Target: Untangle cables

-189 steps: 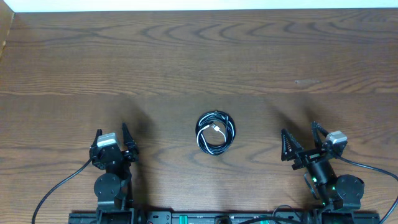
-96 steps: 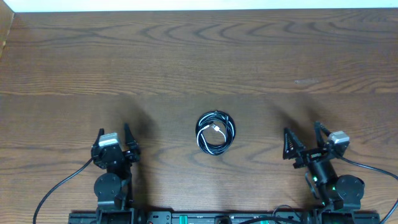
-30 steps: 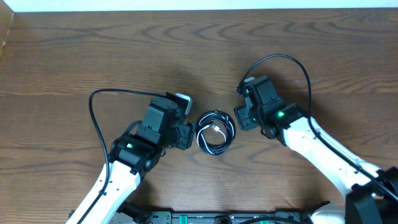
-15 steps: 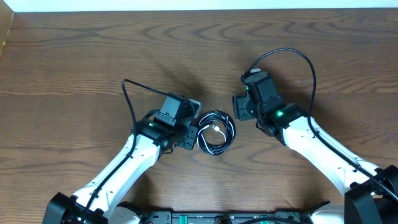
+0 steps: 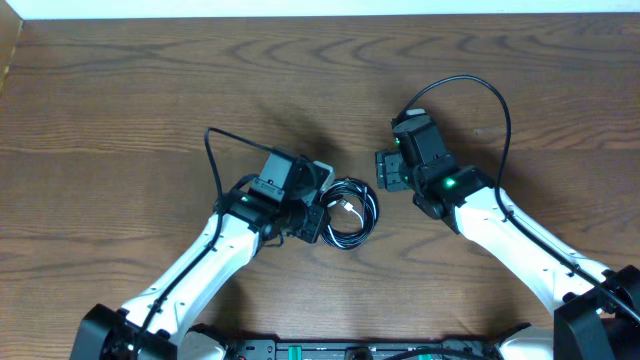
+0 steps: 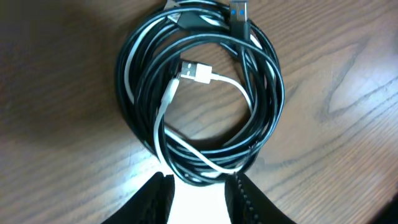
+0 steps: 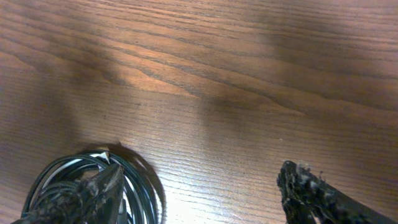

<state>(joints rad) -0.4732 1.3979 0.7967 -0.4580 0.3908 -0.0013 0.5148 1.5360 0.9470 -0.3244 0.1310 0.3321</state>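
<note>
The cables (image 5: 348, 212) lie as one small coil of black and white cords on the wooden table (image 5: 320, 90). In the left wrist view the coil (image 6: 202, 93) fills the upper middle of the frame, with a white USB plug (image 6: 196, 71) inside the ring. My left gripper (image 5: 314, 216) is at the coil's left rim. Its jaws (image 6: 199, 198) stand narrowly apart, with the rim's near arc right at the tips and bare table between the fingers. My right gripper (image 5: 386, 180) hangs just right of the coil and is open wide (image 7: 196, 199). Its left finger (image 7: 84, 196) is over the coil's edge (image 7: 134, 186).
Thick black arm cables loop above each wrist (image 5: 215, 150) (image 5: 470, 90). A pale strip (image 5: 320, 8) runs along the table's far edge. Bare wood (image 7: 217, 74) lies ahead of the right gripper.
The left gripper has moved right onto the coil's rim and its jaws have narrowed. The right gripper has narrowed slightly and moved in toward the coil. The coil has not moved.
</note>
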